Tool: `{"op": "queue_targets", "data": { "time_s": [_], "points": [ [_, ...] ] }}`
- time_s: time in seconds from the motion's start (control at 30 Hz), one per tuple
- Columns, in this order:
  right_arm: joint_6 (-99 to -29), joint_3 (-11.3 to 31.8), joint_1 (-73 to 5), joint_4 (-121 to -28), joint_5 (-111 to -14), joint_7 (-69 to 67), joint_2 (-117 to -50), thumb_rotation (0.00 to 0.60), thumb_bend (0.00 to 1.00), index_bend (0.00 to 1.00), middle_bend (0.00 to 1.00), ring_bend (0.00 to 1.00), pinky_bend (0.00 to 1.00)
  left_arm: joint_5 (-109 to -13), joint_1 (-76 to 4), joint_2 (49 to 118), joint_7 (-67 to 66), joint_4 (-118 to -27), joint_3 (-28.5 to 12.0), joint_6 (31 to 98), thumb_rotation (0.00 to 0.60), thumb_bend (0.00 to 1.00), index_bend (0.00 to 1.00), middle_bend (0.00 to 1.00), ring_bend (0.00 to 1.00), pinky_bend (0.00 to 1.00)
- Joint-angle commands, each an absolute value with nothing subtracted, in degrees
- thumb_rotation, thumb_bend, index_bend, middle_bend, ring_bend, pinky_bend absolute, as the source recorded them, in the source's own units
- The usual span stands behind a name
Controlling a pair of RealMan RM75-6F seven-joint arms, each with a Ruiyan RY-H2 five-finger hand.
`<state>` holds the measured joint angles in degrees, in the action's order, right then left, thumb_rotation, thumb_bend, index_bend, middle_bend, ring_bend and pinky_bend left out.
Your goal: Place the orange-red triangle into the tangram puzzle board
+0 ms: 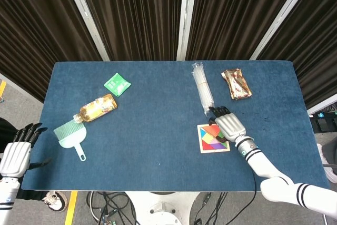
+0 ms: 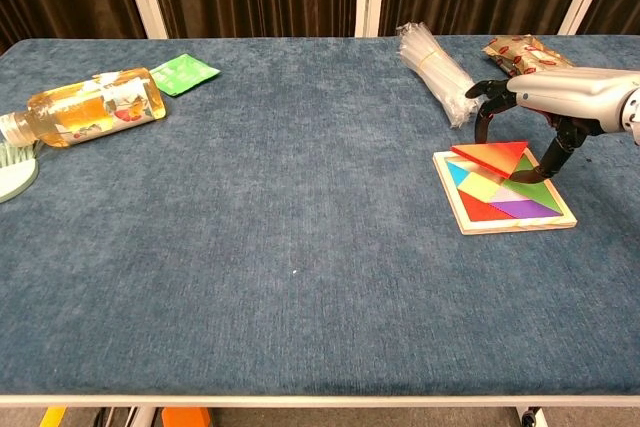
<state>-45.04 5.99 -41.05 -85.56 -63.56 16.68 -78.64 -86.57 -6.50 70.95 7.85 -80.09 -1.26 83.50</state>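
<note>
The orange-red triangle [image 2: 489, 156] is pinched in my right hand [image 2: 540, 97] and hangs just over the far part of the tangram puzzle board [image 2: 503, 194]. The board is a square wooden frame with blue, yellow, green, red and purple pieces in it. In the head view the right hand [image 1: 227, 125] covers the board's [image 1: 213, 139] upper right corner, and most of the triangle [image 1: 212, 127] shows. My left hand [image 1: 17, 152] hangs off the table's left edge, fingers spread, holding nothing.
A bundle of clear plastic strips [image 2: 438, 61] and a brown snack wrapper [image 2: 525, 55] lie just behind the board. A bottle of amber drink [image 2: 90, 105], a green packet [image 2: 183, 74] and a green brush [image 1: 71, 135] lie at the left.
</note>
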Motion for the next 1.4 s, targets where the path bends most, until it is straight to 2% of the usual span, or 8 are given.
{"op": "queue_targets", "data": {
  "time_s": [0.03, 0.53, 1.03, 1.4],
  "points": [
    [-45.0, 5.8, -41.3, -85.5, -62.9, 17.3, -78.9, 0.6, 0.23, 0.46, 0.0, 0.0, 0.0, -86.5, -6.5, 71.0, 7.9, -80.0, -1.3, 83.4, 0.6, 0.0, 0.19, 0.1, 0.05, 0.14],
    [-45.1, 5.5, -42.4, -85.6, -60.0, 19.3, -79.6, 0.6, 0.23, 0.46, 0.0, 0.0, 0.0, -86.5, -6.5, 71.0, 8.4, -79.7, -1.4, 83.4, 0.6, 0.0, 0.19, 0.1, 0.05, 0.14],
    [-45.2, 4.9, -42.9, -85.9, -58.7, 19.9, -79.4, 0.6, 0.18, 0.34, 0.0, 0.0, 0.0, -86.4, -6.3, 70.9, 8.7, -79.5, -1.4, 83.4, 0.6, 0.0, 0.19, 0.1, 0.05, 0.14],
    [-46.8, 5.1, -42.6, -87.6, -59.5, 19.2, -78.1, 0.6, 0.18, 0.32, 0.0, 0.0, 0.0, -86.5, -6.2, 70.9, 8.9, -79.4, -1.3, 83.6, 0.6, 0.0, 0.19, 0.1, 0.05, 0.14]
  ]
}}
